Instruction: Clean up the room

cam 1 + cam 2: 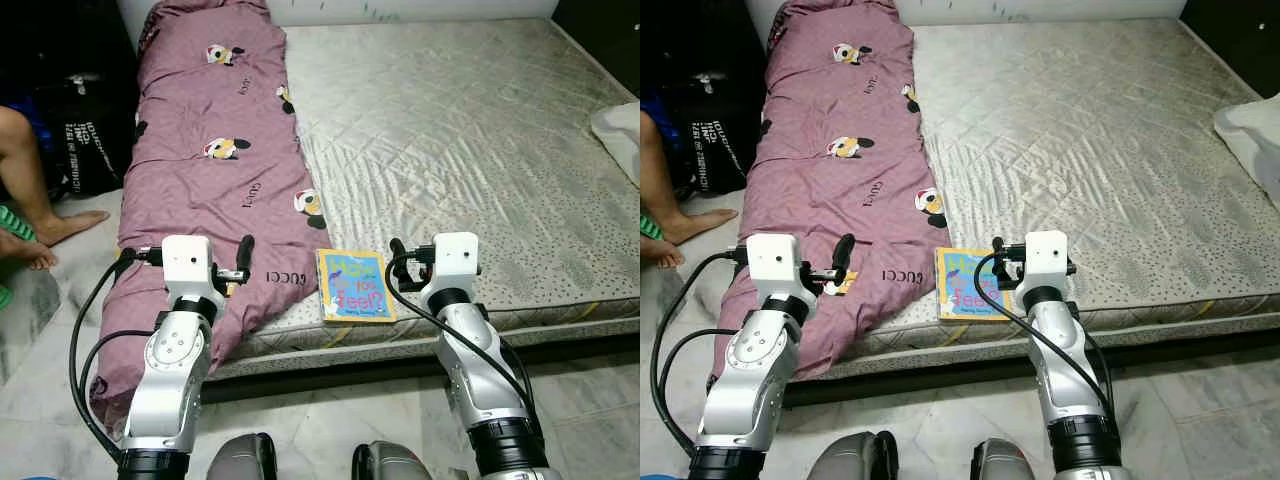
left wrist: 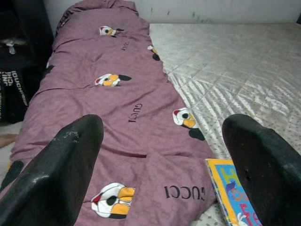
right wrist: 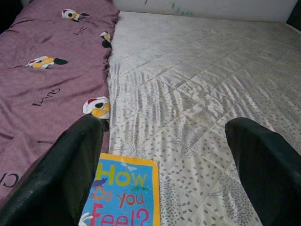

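- Lying flat near the front edge of the mattress (image 1: 470, 130), a book (image 1: 355, 285) shows the colourful title "How Do You Feel?" on a blue cover with a yellow border.
- Beside the book, toward the robot's left, a mauve quilt (image 1: 215, 150) runs the length of the mattress and hangs over the front edge; the book's far left corner just touches it.
- Printed on the quilt are cartoon duck heads and the word "GUCCI", one such word sitting just beside the book and others reading upside down farther up.
- Hovering over the quilt's front end, beside the book, the left end effector (image 2: 164, 169) has its two black fingers (image 2: 56, 174) spread wide apart with nothing between them.
- Just on the book's other side, the right end effector (image 3: 164, 174) hangs above the mattress edge, fingers (image 3: 66, 174) likewise spread apart and empty, with the book's upper part seen between them.
- Off the quilt's far side from the book, a black bag (image 1: 85, 130) with white lettering, too small to read, stands on the floor (image 1: 320, 430).
- Near that bag, a person's bare legs and feet (image 1: 45, 215) rest on the floor.
- At the mattress's right edge, well apart from the book, lies a white pillow (image 1: 620, 135).
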Available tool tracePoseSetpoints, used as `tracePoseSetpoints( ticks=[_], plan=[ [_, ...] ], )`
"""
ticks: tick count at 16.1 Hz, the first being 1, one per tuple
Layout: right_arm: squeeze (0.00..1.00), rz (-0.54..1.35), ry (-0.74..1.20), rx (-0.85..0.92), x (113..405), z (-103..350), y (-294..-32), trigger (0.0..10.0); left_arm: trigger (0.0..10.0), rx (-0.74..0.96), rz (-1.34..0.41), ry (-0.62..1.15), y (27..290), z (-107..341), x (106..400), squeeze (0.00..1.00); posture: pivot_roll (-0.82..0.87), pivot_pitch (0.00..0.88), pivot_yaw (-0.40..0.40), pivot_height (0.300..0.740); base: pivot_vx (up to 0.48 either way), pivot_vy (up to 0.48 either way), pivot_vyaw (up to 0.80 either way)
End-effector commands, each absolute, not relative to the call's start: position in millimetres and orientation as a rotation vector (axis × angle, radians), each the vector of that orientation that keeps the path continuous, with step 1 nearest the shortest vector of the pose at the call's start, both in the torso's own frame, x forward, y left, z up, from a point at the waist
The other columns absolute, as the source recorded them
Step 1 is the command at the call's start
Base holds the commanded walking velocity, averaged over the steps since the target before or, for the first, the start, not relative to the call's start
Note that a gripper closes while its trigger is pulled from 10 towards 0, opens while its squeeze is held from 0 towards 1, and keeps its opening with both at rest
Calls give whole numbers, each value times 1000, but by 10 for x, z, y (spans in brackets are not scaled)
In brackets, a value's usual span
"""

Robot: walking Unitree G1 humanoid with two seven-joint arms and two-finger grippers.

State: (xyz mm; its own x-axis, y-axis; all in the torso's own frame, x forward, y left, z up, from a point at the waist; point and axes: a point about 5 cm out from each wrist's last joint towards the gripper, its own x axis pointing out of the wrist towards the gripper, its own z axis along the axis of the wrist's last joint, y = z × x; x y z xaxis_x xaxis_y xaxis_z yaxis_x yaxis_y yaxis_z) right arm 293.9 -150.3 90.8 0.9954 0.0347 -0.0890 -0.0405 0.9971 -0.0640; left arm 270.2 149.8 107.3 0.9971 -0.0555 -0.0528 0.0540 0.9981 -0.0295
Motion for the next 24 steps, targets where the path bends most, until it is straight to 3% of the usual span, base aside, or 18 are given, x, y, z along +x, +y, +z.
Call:
tracePoseSetpoints(
  ticks=[1,12,21,24],
  plan=[
    [0,36,78,-68,2932,924,-1516,10000,10000,-30,-73,28,1484,1124,2707,0,-32,109,-12,740,0,0,0],
    [0,37,78,-80,2935,923,-1522,10000,10000,-26,-76,28,1472,1126,2725,0,-34,110,-11,740,358,0,0],
    [0,51,68,-101,2931,924,-1506,10000,10000,8,-42,33,1470,1116,2741,0,-32,104,-11,740,0,0,0],
    [0,52,67,-109,2933,918,-1507,10000,10000,10,-45,29,1459,1125,2746,0,-31,102,-12,740,0,-320,0]
  ],
)
